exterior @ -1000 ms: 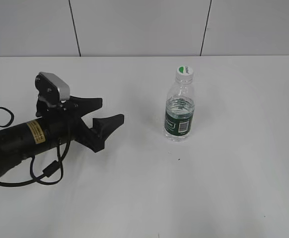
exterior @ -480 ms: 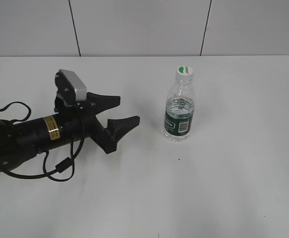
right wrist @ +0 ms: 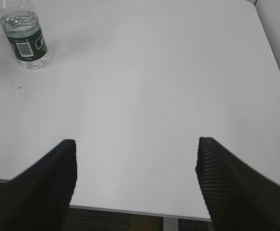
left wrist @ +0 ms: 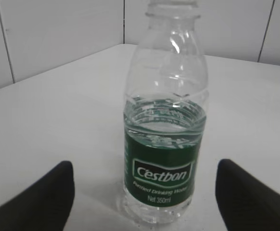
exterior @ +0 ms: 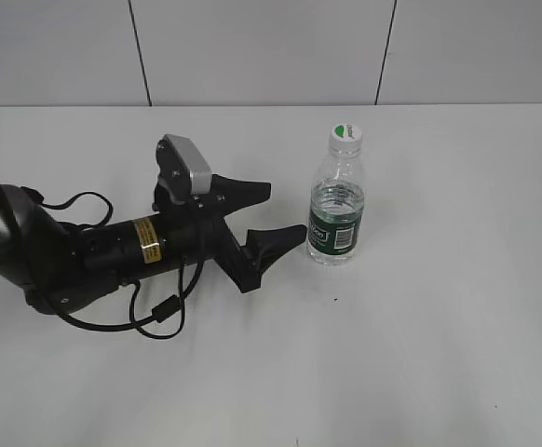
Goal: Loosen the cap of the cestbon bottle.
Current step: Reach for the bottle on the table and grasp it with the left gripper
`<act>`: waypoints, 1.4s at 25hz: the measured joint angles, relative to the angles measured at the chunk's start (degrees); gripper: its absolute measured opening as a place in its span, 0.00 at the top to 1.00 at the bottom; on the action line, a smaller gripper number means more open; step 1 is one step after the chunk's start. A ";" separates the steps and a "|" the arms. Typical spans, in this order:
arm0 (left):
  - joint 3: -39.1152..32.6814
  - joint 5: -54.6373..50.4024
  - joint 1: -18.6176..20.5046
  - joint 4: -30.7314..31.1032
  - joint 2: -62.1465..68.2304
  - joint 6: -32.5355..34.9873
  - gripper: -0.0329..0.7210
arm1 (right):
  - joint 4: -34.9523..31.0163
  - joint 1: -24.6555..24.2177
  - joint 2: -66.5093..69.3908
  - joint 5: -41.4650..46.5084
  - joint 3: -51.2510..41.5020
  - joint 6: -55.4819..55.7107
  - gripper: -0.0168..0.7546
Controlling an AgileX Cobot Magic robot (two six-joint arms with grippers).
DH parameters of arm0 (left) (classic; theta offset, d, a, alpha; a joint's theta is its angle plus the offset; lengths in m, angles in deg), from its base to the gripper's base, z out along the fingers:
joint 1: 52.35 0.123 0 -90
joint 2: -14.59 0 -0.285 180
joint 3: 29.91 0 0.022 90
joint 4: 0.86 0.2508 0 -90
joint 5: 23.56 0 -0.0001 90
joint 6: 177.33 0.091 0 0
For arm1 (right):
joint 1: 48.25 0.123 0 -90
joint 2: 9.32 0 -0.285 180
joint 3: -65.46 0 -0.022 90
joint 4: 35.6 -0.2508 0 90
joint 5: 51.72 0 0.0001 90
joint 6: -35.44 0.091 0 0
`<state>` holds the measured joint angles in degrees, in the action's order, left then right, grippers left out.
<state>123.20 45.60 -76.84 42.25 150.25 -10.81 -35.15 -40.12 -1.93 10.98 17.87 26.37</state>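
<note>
Left gripper (exterior: pixel 271 216) has slid right, fingers wide, nearly at the bottle (exterior: pixel 336 200) | bottle upright mid-table (exterior: pixel 420 354), cap (exterior: pixel 346 136) still on | my right gripper (right wrist: pixel 135 168) wide, well away | grasp looks next

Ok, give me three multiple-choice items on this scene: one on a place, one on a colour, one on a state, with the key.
1. Where does the small clear plastic water bottle stand relative to the black left gripper?
A. on its left
B. on its right, just past the fingertips
C. between closed fingers

2. What colour is the bottle's label band?
A. dark green
B. red
C. blue

3. How is the small round white screw cap?
A. lying on the white table
B. held by the right gripper
C. on the bottle

Key: 1 B, exterior view shows the bottle right of the open fingers. 2 A, wrist view shows green. 3 C, it sits atop the neck.
</note>
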 joint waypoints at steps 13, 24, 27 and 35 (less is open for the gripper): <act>2.08 -1.39 -3.16 -2.70 1.24 -0.83 0.17 | 0.00 0.00 0.00 0.00 0.00 0.00 0.21; 8.84 -1.88 -6.19 -7.29 5.81 -1.57 0.17 | 0.00 0.00 0.00 0.00 0.00 0.00 0.21; 9.94 -2.22 -6.87 -7.30 6.54 -1.97 0.17 | 0.00 0.00 0.00 0.00 0.00 0.00 0.21; 13.14 -2.45 -7.89 -7.25 9.65 -3.19 0.17 | 0.00 0.00 0.00 0.00 0.00 0.00 0.21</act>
<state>136.34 43.15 -84.73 35.00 159.89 -14.00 -35.15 -40.12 -1.93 10.98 17.87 26.37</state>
